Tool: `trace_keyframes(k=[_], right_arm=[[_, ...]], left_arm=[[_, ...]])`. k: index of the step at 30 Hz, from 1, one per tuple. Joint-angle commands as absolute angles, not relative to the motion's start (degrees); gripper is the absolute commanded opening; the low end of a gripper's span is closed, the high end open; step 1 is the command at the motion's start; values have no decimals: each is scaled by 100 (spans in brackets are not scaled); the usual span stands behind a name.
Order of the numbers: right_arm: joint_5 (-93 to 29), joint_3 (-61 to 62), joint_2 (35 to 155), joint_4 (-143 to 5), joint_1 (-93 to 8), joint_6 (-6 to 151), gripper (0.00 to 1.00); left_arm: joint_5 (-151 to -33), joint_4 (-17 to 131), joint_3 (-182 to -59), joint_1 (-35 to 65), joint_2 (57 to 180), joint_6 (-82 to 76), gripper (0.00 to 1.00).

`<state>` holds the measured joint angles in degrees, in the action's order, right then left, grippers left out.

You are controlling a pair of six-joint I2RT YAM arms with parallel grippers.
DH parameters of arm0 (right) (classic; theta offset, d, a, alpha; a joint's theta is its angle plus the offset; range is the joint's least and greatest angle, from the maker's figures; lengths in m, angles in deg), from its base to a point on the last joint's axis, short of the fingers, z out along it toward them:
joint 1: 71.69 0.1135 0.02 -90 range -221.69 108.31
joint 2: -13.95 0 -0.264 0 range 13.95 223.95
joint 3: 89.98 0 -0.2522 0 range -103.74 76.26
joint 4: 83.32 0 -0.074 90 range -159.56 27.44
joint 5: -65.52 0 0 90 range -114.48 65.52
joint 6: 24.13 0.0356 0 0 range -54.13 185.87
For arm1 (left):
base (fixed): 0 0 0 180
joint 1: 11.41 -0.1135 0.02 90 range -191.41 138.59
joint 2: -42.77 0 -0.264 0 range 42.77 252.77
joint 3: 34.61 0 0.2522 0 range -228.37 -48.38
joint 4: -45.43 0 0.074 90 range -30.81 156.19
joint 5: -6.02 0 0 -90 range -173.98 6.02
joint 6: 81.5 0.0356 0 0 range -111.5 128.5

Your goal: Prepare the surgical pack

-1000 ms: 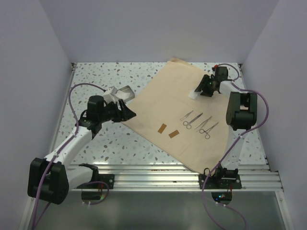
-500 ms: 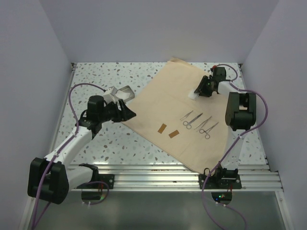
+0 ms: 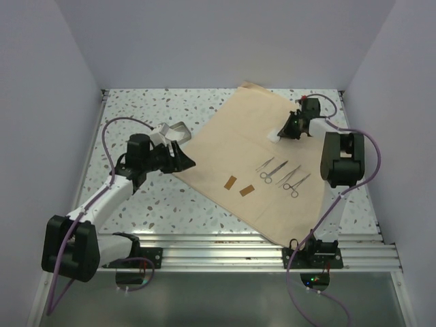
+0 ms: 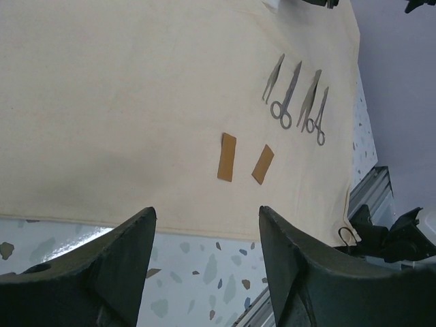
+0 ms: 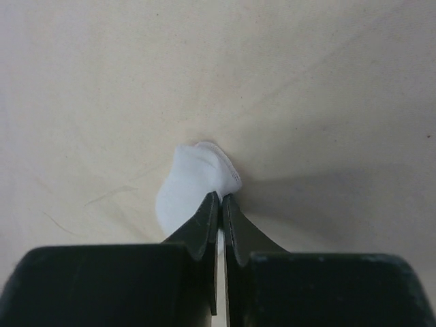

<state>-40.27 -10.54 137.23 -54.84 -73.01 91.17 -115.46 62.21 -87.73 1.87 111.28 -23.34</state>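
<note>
The surgical pack's tan cloth sheet (image 3: 238, 136) lies flat and turned like a diamond on the speckled table. On its right half rest several silver instruments (image 3: 283, 176) (image 4: 296, 99), with two brown strips (image 3: 238, 185) (image 4: 227, 157) to their left. Near the sheet's far right, my right gripper (image 3: 287, 129) (image 5: 221, 199) is shut on the edge of a small white gauze pad (image 3: 274, 135) (image 5: 191, 180) lying on the cloth (image 5: 306, 82). My left gripper (image 3: 184, 161) (image 4: 206, 218) stands open above the sheet's left corner (image 4: 136, 102), nothing between its fingers.
A small metal tray (image 3: 178, 129) sits on the table just behind my left wrist, partly hidden. An aluminium rail (image 3: 225, 255) runs along the near edge. Plain walls close in the left, back and right sides.
My right gripper has shut on the white gauze pad. My left arm has shifted slightly to the right, its gripper still open.
</note>
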Motion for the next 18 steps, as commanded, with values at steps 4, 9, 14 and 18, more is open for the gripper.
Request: trace_keyframes(k=[4, 9, 14, 18], right_arm=[[-4100, -505, 12384, -5778, -6976, 9109, 0], [-4241, 171, 11258, -5664, -6485, 8969, 0], [-5057, 823, 9897, -5576, -6114, 8978, 0], [-5751, 1271, 9060, -5356, -5562, 8855, 0]], left_arm=[[-12123, 6042, -8960, 222, 11011, -2270, 68], [-12528, 5691, -8758, 222, 10554, -2568, 76], [-13099, 5015, -8485, 257, 9702, -2911, 87], [-13311, 4680, -8257, 283, 9095, -3035, 90]])
